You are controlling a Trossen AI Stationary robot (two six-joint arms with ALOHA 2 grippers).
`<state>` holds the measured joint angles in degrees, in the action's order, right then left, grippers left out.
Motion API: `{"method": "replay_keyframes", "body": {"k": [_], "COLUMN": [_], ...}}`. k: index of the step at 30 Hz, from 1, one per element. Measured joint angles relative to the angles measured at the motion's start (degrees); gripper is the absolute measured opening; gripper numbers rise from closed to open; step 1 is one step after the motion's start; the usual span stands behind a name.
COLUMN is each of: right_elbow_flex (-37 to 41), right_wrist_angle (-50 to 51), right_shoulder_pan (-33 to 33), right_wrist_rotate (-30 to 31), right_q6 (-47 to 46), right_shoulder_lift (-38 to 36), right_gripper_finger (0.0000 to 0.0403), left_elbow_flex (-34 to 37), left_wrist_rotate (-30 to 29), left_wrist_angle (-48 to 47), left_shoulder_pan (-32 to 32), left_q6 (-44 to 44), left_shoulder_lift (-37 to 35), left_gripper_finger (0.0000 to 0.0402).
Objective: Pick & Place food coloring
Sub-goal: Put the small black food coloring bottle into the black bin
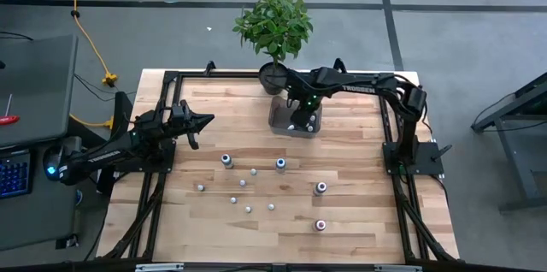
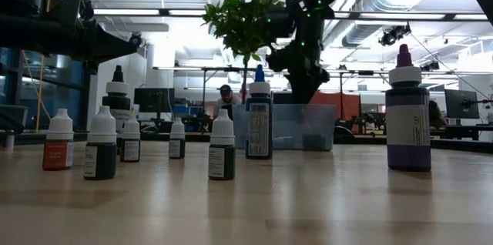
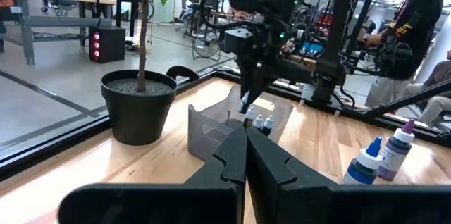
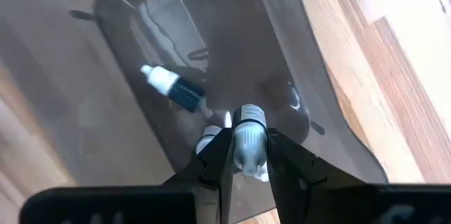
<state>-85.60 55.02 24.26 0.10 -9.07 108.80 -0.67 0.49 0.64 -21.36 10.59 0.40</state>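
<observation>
Right gripper [image 4: 245, 155] over the bin [image 1: 280, 119], clamped on a white-capped bottle [image 4: 247, 139].

Left of the bin, the left gripper [image 1: 205, 121] hovers with fingers pressed together, bare board between them. The bin sits at the table's [image 1: 359, 221] far edge, hard against the plant pot [image 1: 272, 79]. The right wrist view shows a bottle lying flat inside [image 4: 173, 88] and another beside the held one. Nearer than the bin, loose bottles [image 1: 242, 183] scatter across mid-table, the red-capped one [image 1: 320, 225] nearest the front right. A person [image 3: 412, 23] stands beyond the table.
</observation>
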Motion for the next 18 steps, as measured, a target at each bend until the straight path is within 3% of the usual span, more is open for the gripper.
{"method": "replay_keyframes", "body": {"k": [18], "right_elbow_flex": [0.3], "right_wrist_angle": [0.5], "right_shoulder_pan": [1.5], "right_wrist_rotate": [-1.5], "right_q6": [-2.9], "right_shoulder_lift": [4.9], "right_gripper_finger": [0.0069], "left_elbow_flex": [0.0], "left_wrist_rotate": [0.0], "left_wrist_angle": [0.0], "left_shoulder_pan": [0.0], "left_q6": [0.0], "left_shoulder_lift": [0.0], "left_gripper_finger": [0.0]}}
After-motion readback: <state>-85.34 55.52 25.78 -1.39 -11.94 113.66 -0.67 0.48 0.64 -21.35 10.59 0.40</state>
